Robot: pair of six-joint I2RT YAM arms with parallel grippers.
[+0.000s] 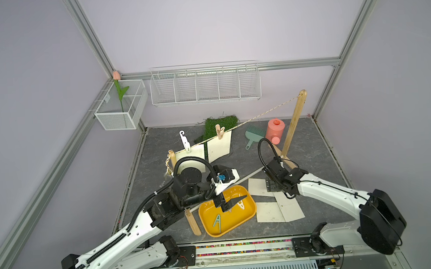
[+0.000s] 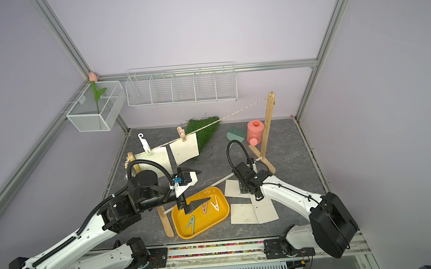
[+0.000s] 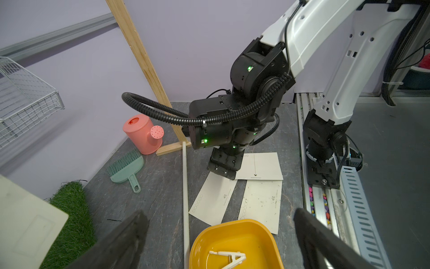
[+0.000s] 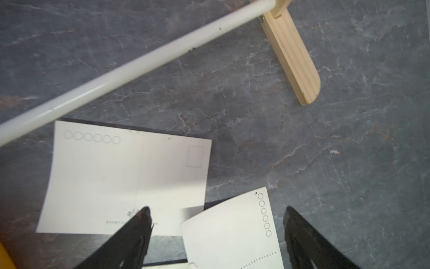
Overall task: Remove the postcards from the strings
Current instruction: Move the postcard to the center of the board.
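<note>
Two postcards (image 1: 219,146) hang pegged on the string (image 1: 259,114) behind the yellow tray (image 1: 240,217); left hand (image 1: 230,203) wide open, empty, over tray, where pegs (image 1: 217,220) collect. Three freed postcards (image 1: 269,212) lie right of tray; right hand (image 4: 216,209) open, empty above.

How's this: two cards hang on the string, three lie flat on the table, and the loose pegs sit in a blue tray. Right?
Not quite. The tray is yellow, not blue; both top views show it. The rest holds: two cards hang on the string, three cards lie flat on the table, and the loose pegs sit in that tray.
</note>
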